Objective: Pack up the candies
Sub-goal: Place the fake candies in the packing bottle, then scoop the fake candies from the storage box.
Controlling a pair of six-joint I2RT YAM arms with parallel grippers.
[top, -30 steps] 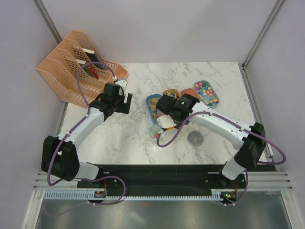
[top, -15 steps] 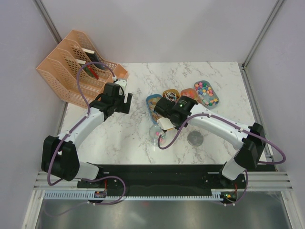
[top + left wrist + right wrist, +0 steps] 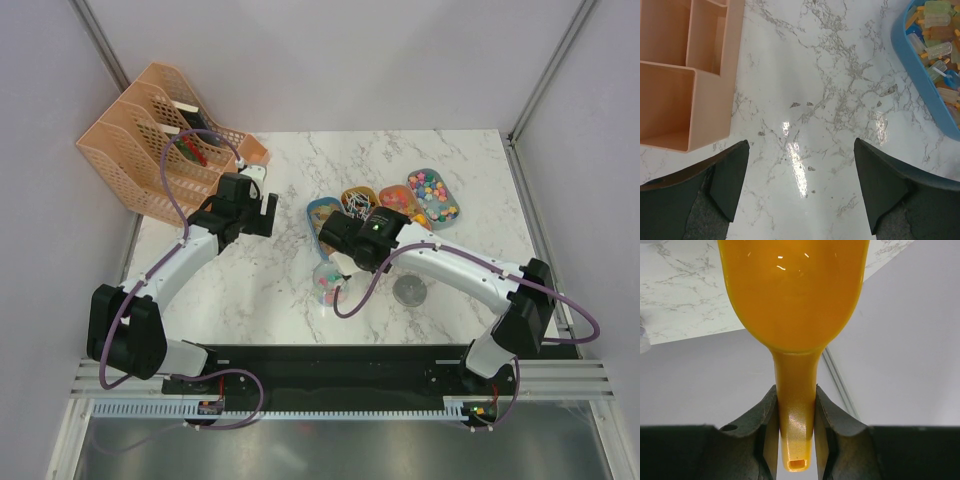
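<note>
Candies (image 3: 433, 196) fill an oval tray (image 3: 449, 190) toward the surface's (image 3: 470, 160) far right corner, while the right hand (image 3: 796, 410) grips a yellow-orange scoop (image 3: 792, 290) by its handle and the left hand (image 3: 801, 172) hangs open.

This looks to me like a robotics lab cell: a white marble-patterned tabletop (image 3: 260, 290) is boxed in by plain pale wall panels (image 3: 330, 60) on aluminium frame posts (image 3: 548, 72). A white-and-black left arm (image 3: 175, 262) and its right arm twin (image 3: 460, 262) are bolted to a black base plate (image 3: 330, 362), with a slotted white cable duct (image 3: 330, 408) along the near edge.
</note>
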